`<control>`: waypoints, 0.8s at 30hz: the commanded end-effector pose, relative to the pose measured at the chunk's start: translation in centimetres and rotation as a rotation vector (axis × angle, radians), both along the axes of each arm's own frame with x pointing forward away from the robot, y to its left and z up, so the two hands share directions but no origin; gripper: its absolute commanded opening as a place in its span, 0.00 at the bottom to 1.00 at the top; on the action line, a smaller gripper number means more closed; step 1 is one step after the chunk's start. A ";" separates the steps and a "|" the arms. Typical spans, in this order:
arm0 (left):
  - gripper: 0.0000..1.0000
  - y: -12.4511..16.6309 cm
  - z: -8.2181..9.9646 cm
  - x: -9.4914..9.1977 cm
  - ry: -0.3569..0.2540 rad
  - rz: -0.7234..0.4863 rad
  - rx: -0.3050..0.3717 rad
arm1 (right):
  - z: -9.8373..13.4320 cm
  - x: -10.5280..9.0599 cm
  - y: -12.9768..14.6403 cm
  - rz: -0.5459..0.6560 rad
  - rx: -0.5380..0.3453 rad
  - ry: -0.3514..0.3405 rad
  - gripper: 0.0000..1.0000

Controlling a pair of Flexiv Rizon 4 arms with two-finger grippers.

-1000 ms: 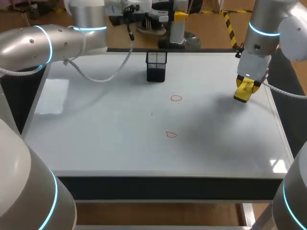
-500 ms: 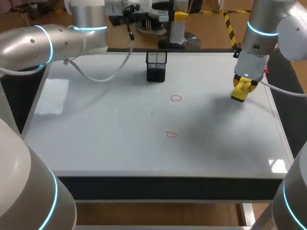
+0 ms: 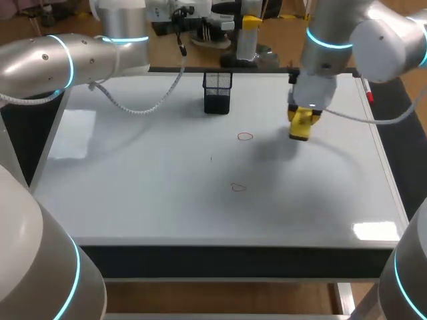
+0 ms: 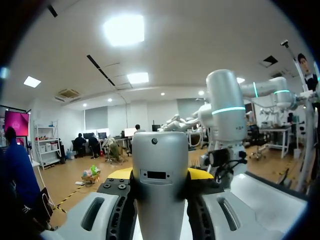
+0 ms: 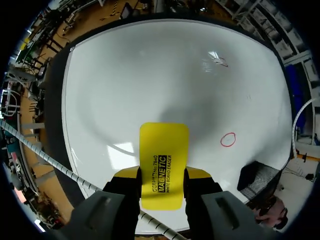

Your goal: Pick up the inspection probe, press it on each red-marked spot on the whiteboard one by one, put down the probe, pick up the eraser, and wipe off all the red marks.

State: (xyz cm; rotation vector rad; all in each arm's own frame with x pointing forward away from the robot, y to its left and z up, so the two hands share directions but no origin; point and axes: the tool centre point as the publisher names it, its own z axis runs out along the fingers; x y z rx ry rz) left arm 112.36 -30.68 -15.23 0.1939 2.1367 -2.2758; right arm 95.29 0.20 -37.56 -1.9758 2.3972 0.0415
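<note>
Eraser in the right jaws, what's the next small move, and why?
Probably slide the eraser sideways to the nearer red mark and lower it onto the whiteboard. The right jaws grip it from both sides, it sits just beside that circle, and both it and the farther red mark are unwiped.

On my feed the counter (image 3: 133,200) is a broad, glossy white slab with a thin pale rim and a dark band (image 3: 233,261) along the edge farthest from the black mesh holder (image 3: 217,92). Overhead light leaves a soft bright patch (image 3: 75,133) well to the holder's left and a sharper glare (image 3: 375,231) at the far right corner from it. A grey shadow (image 3: 270,150) lies near the holder, on its left.
</note>
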 end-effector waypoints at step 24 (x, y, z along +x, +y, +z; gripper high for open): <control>0.00 0.0 0.1 0.1 0.000 -0.003 -0.001 | -2.9 0.4 15.0 0.294 -0.033 0.041 0.00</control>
